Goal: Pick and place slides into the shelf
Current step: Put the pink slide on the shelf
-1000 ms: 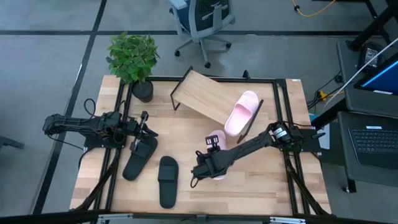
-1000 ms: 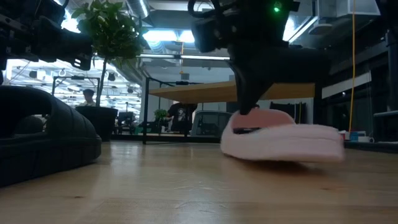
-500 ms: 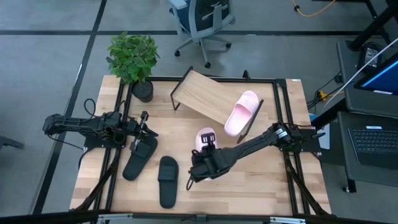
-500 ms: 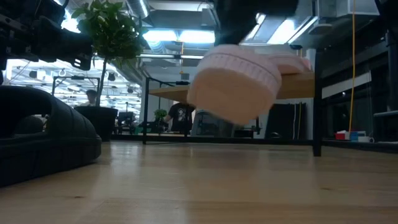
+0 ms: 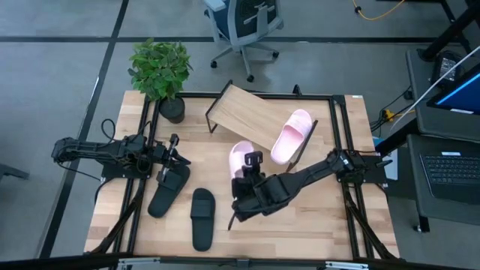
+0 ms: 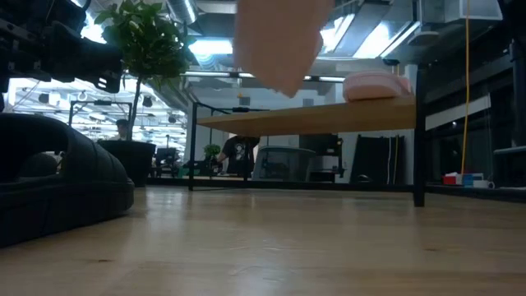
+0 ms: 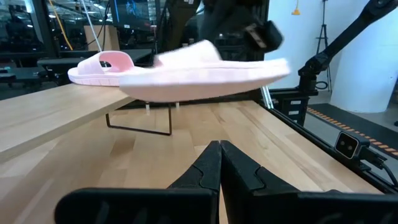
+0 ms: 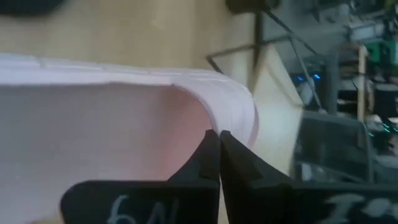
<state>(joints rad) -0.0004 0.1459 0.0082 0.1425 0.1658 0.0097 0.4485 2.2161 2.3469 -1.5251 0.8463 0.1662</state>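
Observation:
My right gripper [image 5: 249, 178] is shut on a pale pink slide [image 5: 241, 157], which is up in the air between the black slides and the shelf [image 5: 244, 114]. The low view shows it high up [image 6: 278, 37], and in the left wrist view it lies about level [image 7: 199, 74]. The second pink slide [image 5: 292, 136] rests sole-down on the slanted shelf board. Two black slides [image 5: 168, 190] [image 5: 202, 217] lie flat on the table. My left gripper [image 5: 178, 159] is shut and waits high above the far end of the left black slide. My right gripper pinches the pink slide between its two fingers, close by the ribbed edge of the strap [image 8: 239, 112]. The fingers [image 8: 208, 155] come from the table's right side. The slide is lifted clear of the table and juts from the fingers toward the far edge.
A potted plant [image 5: 160, 71] stands at the far left corner beside the shelf. The shelf's black legs [image 6: 419, 131] stand on the tabletop. Bare wood [image 5: 300, 221] lies near the front right. An office chair [image 5: 244, 22] stands beyond the table.
My right gripper has risen and moved a little toward the table's left and far edge. It has carried the pink slide off the table, where it lay flat a second ago. The slide now hangs well above the tabletop, nearer the shelf.

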